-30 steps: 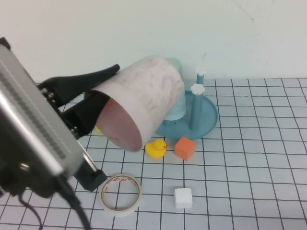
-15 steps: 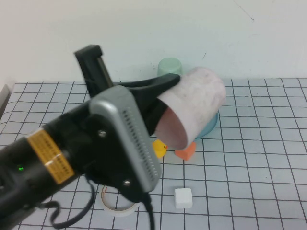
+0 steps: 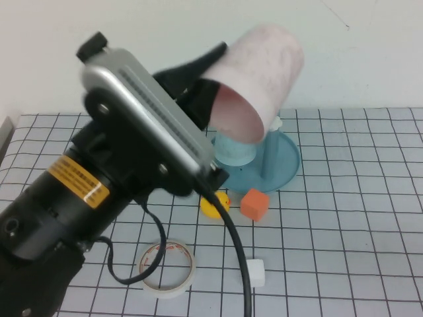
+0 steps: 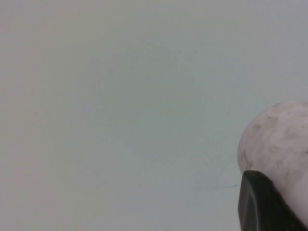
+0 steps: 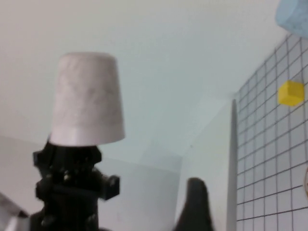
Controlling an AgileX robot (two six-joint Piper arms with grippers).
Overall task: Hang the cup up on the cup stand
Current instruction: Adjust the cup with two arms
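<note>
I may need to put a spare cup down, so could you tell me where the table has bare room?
Bare grid lies right of the cup stand and the orange cube, out to the edge. It is crowded around the rubber duck, white cube and tape roll, under the left gripper holding the cup. The right gripper is out of the high view.

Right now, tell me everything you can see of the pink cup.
The cup is a pale pink, speckled, handleless tumbler, plastic by its look and slightly tapered. The left gripper holds it in the air, tipped with its open mouth down toward the camera and its closed base up and away. It hangs above the cup stand, touching only the gripper. The right gripper is out of the high view.
</note>
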